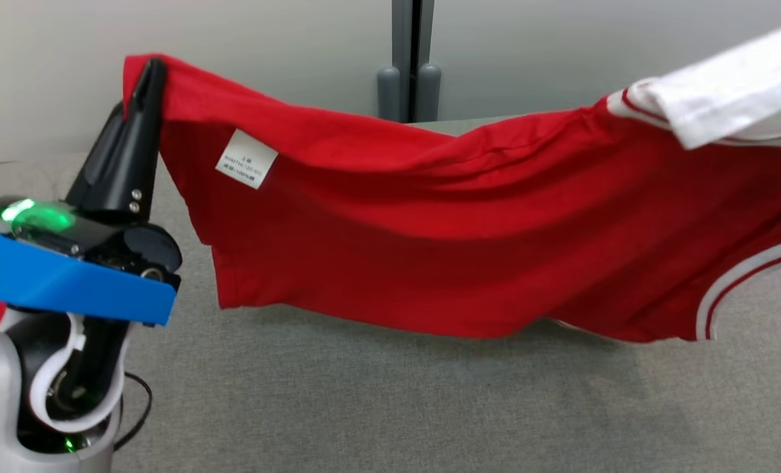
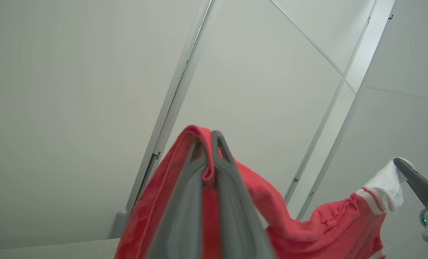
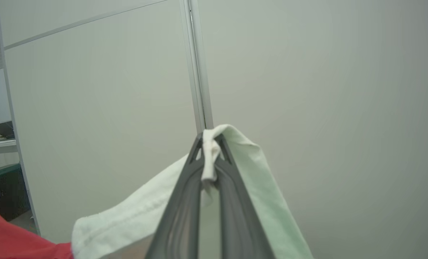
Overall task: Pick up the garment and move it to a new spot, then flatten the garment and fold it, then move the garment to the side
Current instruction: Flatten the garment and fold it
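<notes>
At the left of the head view the left gripper (image 1: 148, 73), two long dark fingers above a blue band (image 1: 68, 282) on the wrist, points upward with its jaws pinched together on one upper corner of the red knit jersey garment (image 1: 429, 249). The left wrist view shows the red cloth caught between the closed fingers (image 2: 231, 201). Just right of that corner a small white printed label (image 1: 246, 158) sits on the cloth. The jersey hangs stretched sideways in the air, its lower edge close over the grey fabric-covered table (image 1: 364, 407), in front of a pale partition wall with a grey post (image 1: 411, 59). Farther right come the white-and-red striped trim (image 1: 745, 276) and the white sleeve (image 1: 725, 98). The right gripper (image 3: 210, 144) is clamped shut on that white sleeve, holding it up.
</notes>
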Available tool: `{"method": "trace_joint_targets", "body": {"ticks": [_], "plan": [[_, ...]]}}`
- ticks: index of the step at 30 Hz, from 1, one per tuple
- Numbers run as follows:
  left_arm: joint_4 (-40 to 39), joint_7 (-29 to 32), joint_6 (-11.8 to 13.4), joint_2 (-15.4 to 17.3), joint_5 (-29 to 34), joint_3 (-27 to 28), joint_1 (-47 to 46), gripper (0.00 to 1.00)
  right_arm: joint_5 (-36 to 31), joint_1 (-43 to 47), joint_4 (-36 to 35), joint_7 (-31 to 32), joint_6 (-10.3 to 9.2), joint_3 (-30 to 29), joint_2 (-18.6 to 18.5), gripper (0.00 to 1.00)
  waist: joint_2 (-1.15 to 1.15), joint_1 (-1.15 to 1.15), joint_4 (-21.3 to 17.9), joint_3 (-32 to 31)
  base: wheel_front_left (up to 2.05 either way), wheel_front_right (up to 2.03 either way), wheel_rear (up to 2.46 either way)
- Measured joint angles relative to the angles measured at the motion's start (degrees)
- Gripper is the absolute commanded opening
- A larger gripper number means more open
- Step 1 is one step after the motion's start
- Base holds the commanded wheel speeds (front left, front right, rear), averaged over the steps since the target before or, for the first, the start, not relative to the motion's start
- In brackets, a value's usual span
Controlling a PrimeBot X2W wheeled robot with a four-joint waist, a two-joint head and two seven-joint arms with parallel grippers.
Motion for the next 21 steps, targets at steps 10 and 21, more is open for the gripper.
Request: {"method": "trace_joint_targets", "body": {"ticks": [10,21], "plan": [[9.8,7.5,2.5,3.9,1.4,-0.6,-15.0,0.00,2.0,-22.1,27.0,2.5,-0.01,3.1,-1.7,0.00,0.00,0.01,-0.8,8.5,0.00,0.00,0.00],[30.7,-1.2,0.0,2.0,7.6,-1.1,-44.3,0.00,-5.0,-56.5,50.4,-14.3,-0.01,8.8,-3.4,0.00,0.00,0.02,-2.0,22.3,0.00,0.00,0.00]]}}
